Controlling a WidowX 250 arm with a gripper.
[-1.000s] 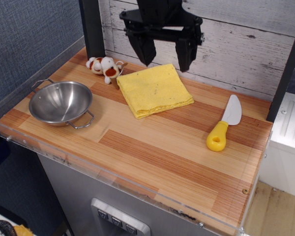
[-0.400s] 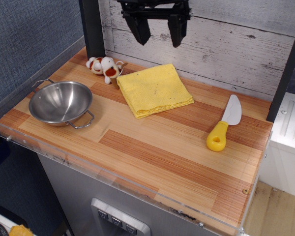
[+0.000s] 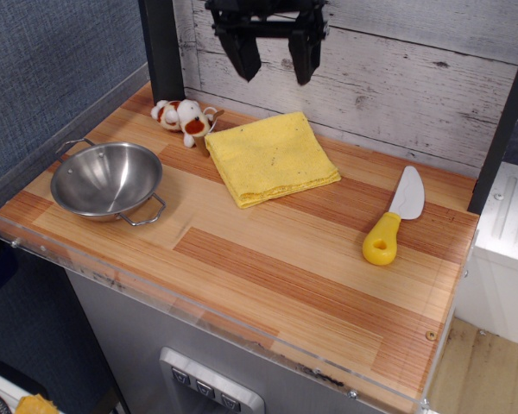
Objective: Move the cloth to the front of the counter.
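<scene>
The gripper [image 3: 273, 67] hangs high against the plank wall, fingers spread apart and holding nothing. Well below it, clear of any contact, the yellow cloth [image 3: 271, 159] lies folded flat toward the back of the counter [image 3: 268, 267]. A steel bowl [image 3: 107, 178] sits to its left, a yellow-handled knife [image 3: 392, 219] to its right.

The cloth [image 3: 272, 159] is lying at the back of the counter [image 3: 268, 267]. A toy dog [image 3: 183, 117] is sitting just left of it, a bowl [image 3: 108, 180] is standing front-left, and a knife [image 3: 394, 217] is lying right. The gripper [image 3: 272, 59] is hanging above the cloth, apart.
</scene>
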